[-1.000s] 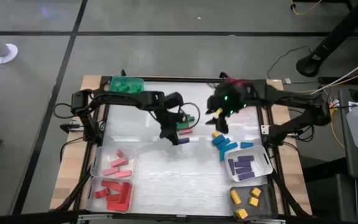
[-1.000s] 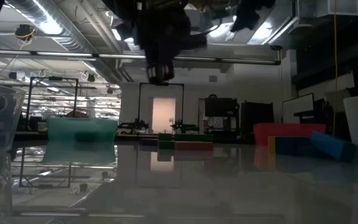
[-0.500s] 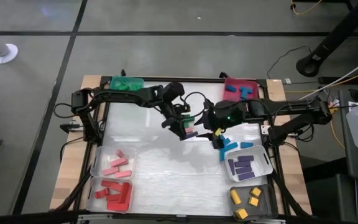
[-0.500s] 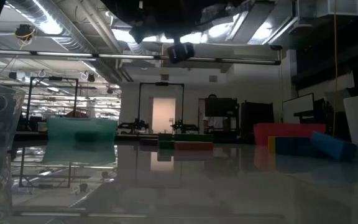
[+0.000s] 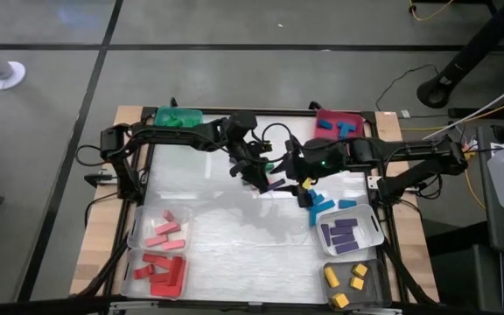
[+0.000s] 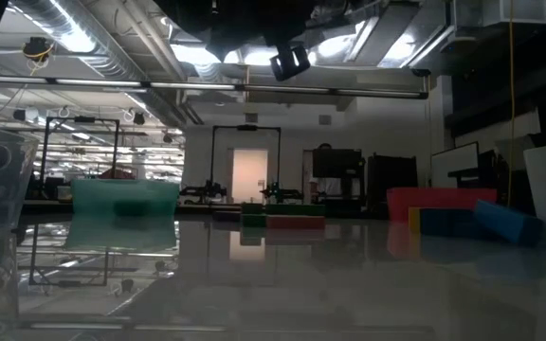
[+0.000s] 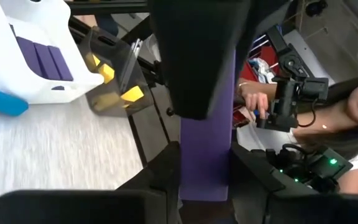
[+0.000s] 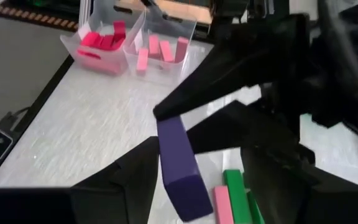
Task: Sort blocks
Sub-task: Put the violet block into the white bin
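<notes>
Your left gripper pinches a purple block between its fingers, mid-worktop and a bit toward the far edge, lifted off the surface. In the left wrist view the block's long axis runs straight along the fingers, with its free end sticking out past the tips. In the high view it lies roughly across the worktop, tilted, free end toward the right arm. The left arm reaches in from the far left corner, elbow bent. Your right gripper sits just beside the block, fingers spread; it looks like they flank the block's free end, but contact is hard to tell. Green and pink blocks lie below.
</notes>
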### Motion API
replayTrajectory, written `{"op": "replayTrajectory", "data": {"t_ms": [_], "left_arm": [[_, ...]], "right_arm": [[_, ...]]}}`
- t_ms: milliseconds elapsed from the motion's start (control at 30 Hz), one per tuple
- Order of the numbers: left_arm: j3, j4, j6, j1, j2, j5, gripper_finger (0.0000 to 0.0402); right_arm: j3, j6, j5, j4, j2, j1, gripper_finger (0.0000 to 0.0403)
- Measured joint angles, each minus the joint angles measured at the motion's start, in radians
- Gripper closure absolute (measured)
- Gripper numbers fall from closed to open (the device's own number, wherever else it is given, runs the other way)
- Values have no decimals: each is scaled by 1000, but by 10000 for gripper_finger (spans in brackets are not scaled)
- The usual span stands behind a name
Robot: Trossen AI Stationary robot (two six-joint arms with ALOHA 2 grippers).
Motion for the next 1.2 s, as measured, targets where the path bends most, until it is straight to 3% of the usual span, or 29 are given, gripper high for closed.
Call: {"op": "replayTrajectory", "data": {"t_ms": [200,533,800,967,1200], "left_arm": [[0,0,19,0,-1,-3,308],[0,0,17,0,-1,6,306],[0,1,38,-26,-2,-47,258],[0,-7,86,-33,-2,-164,222],[0,-15,227,-3,-2,-171,209]], "right_arm": [[0,0,-1,-10,0,0,208],[0,-18,-17,-8,1,2,343],[1,65,-43,-21,1,0,340],[54,153,-55,-215,1,-3,332],[153,307,-176,-642,-1,-3,343]]}}
